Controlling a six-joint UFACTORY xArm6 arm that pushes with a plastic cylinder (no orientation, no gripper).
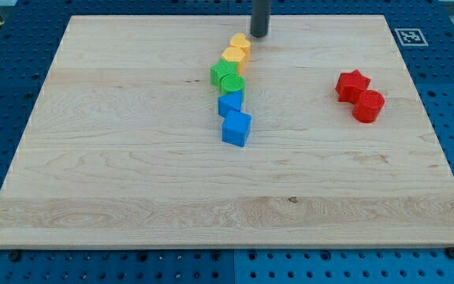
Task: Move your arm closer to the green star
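The green star [221,72] lies at the upper middle of the wooden board [117,158], in a column of touching blocks. A green round block [232,84] sits just below and right of it. Two yellow blocks [240,43] [233,57] lie above it. A blue block [230,103] and a blue cube [236,128] lie below. My tip [258,35] stands near the view's top, just up and right of the upper yellow block, a short way above and right of the green star.
A red star [351,84] and a red round block [368,106] touch each other at the board's right. A black-and-white marker [409,35] sits at the board's top right corner. Blue pegboard [6,71] surrounds the board.
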